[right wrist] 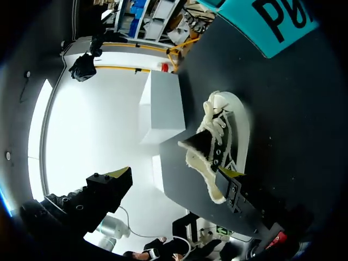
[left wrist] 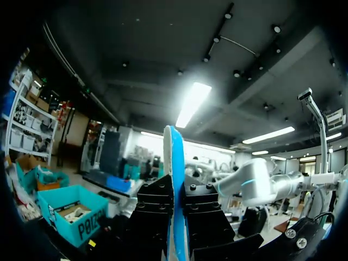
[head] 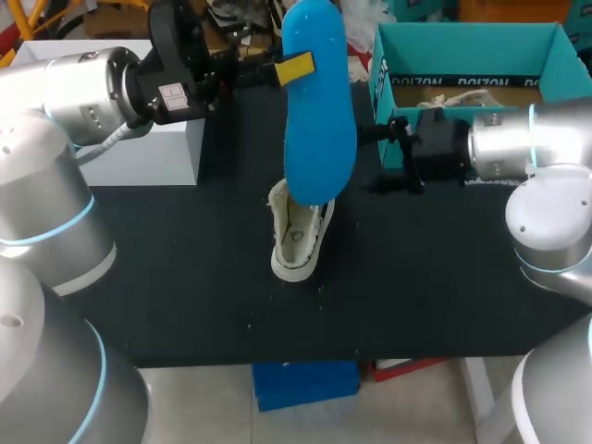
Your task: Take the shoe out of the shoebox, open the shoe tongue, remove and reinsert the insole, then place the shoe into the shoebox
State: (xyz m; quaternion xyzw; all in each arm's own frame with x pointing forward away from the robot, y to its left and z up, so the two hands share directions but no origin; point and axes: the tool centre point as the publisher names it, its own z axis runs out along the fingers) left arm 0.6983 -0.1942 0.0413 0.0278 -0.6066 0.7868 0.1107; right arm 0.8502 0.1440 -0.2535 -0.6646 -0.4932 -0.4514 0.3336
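Observation:
A blue insole (head: 319, 102) hangs upright over the table, its lower end well above the white shoe (head: 298, 236) on the black mat. My left gripper (head: 287, 69) is shut on the insole's upper part. In the left wrist view, the insole (left wrist: 175, 157) shows edge-on between the black fingers (left wrist: 157, 201). My right gripper (head: 370, 162) stands open to the right of the shoe. In the right wrist view, the shoe (right wrist: 223, 141) lies ahead of the right gripper (right wrist: 174, 174), with the laces and tongue showing and one fingertip (right wrist: 231, 174) close to its rim.
The teal shoebox (head: 472, 46) stands open at the back right, behind my right arm, and shows as the shoebox (left wrist: 70, 209) and the shoebox (right wrist: 266, 22) in the wrist views. A white box (head: 139, 139) sits at the back left.

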